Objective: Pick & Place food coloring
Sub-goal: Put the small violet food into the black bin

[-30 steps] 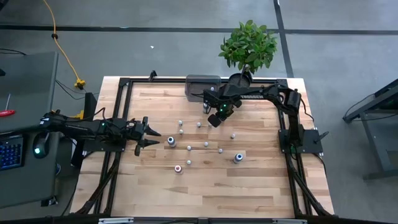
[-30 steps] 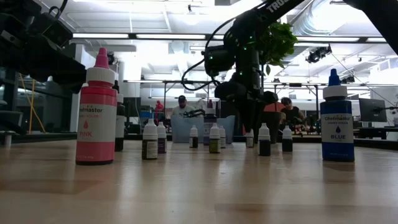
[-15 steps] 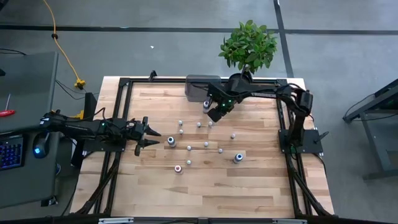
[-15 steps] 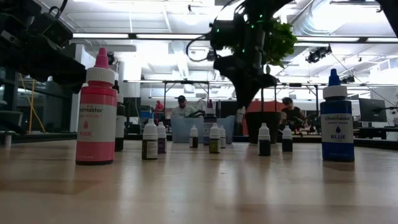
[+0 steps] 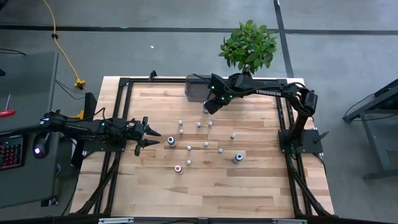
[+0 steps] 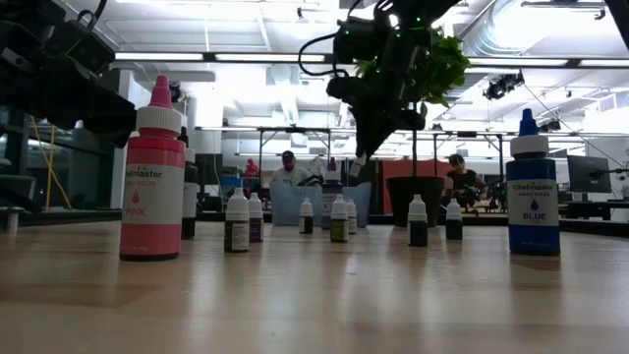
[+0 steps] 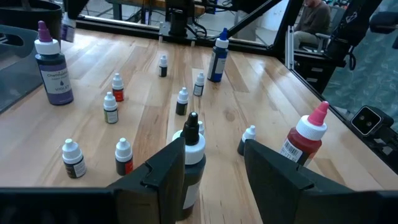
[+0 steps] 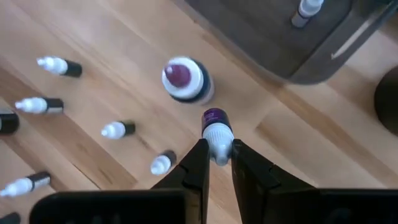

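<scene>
Wooden bench (image 5: 249, 186) in a black frame, grey floor all round, potted plant (image 5: 249, 45) at the upper edge of the high view. Grey tray (image 5: 198, 84) at upper centre of the bench, just left of the plant; one tiny white-topped bottle (image 8: 308, 9) upright inside it, seen in the right wrist view.

Food coloring bottles (image 5: 206, 144) scattered upright across the middle of the bench, well apart from one another. Larger ones among them: pink bottle (image 6: 152, 177) at the left of the low view, blue bottle (image 6: 532, 192) at its right, purple-topped bottle (image 8: 185, 79) on bare wood just beside the tray.

Right gripper (image 5: 210, 106) raised above the bench, just below the tray's edge in the high view, pointing down. Fingers (image 8: 196, 163) clamped on a small bottle (image 8: 217, 132), white body with a purple end, lifted clear of the wood and hanging over the strip between the purple-topped bottle and the tray.

Left gripper (image 5: 149, 135) low at centre left of the high view, pointing right along the bench. Fingers (image 7: 165, 171) apart, empty; black-capped bottle (image 7: 193, 155) standing just beyond the tips, framed by the gap.
</scene>
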